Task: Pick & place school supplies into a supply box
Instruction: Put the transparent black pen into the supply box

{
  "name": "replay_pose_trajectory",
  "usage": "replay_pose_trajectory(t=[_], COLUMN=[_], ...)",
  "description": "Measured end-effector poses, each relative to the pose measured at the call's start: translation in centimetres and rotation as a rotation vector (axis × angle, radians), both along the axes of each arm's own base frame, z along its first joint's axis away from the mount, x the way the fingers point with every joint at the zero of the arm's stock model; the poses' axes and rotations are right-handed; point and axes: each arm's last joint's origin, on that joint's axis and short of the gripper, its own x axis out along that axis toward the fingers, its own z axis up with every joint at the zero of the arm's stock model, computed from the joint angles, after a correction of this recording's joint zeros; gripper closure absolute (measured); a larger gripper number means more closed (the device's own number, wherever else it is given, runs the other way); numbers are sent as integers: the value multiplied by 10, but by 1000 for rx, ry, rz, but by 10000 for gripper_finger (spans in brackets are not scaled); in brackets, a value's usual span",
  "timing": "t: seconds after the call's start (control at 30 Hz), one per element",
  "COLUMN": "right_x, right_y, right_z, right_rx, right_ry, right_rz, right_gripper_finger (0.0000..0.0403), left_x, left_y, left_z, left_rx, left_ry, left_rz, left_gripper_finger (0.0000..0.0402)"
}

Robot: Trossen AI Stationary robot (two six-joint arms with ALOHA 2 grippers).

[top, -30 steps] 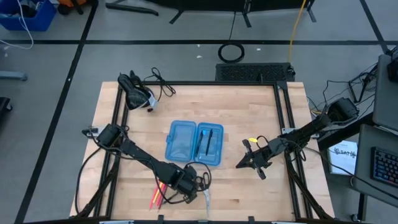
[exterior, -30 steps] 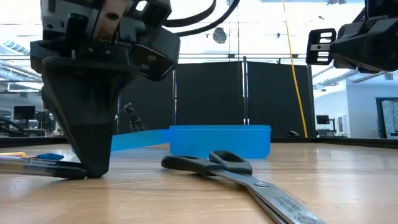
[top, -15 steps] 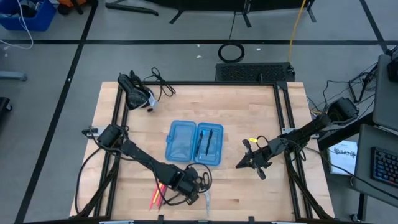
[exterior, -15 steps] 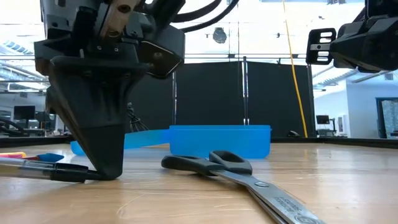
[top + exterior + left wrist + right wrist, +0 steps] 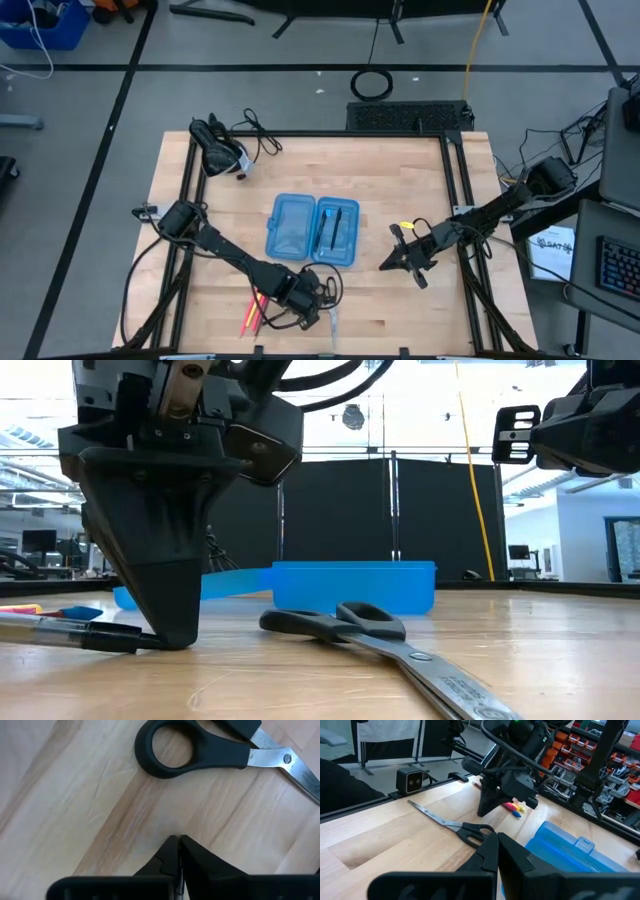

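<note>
The blue supply box (image 5: 300,230) lies open on the table's middle, with dark pens (image 5: 331,228) in its right half. The black-handled scissors (image 5: 345,625) lie flat near the near edge, just right of my left gripper (image 5: 168,642). That gripper points straight down, shut, with its tips at the table top. A clear pen with a black end (image 5: 95,637) lies on the table and reaches those tips. Red and yellow pens (image 5: 252,314) lie left of it. My right gripper (image 5: 398,262) hangs shut above the table, right of the box. My left gripper stands with its shut fingertips (image 5: 179,841) on the wooden table top, coming from above and pointing down. In the low view the pen's black end (image 5: 128,641) runs up to the fingertips. The wrist view shows no pen between the fingers, so I cannot tell whether they touch it.
A bundle of black cables (image 5: 222,148) sits at the far-left corner. Black frame rails (image 5: 458,190) run along the table's sides. A small camera (image 5: 414,780) stands at the near edge. Bare wood lies between the box and my right gripper.
My left gripper has slid a little toward the table's right, closer to the scissors, staying shut and low at the table top. The clear pen's black end has slid the same way along the table with it. The scissors and box have stayed where they were.
</note>
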Motion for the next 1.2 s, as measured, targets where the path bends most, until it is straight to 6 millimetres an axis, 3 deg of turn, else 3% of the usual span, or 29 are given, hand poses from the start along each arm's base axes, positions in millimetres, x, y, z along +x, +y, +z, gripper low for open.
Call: replay_pose_trajectory(t=[0.27,0.57,0.7,0.87,1.2], right_x=[0,0,0,0,0], right_y=[0,0,0,0,0], right_z=[0,0,0,0,1], right_rx=[1,8,12,12,22], right_ry=[0,3,5,6,1], right_rz=[0,0,-1,-1,-2], right_gripper_finger=[403,403,403,403,403], left_x=[8,2,2,-1,1], left_y=[-5,-7,-19,-28,-26], left_z=[14,43,46,30,18], left_rx=[-18,19,-14,42,91], left_ry=[-10,135,91,104,120], left_rz=[-79,-105,-123,-171,-223], left_gripper_finger=[294,219,206,204,204])
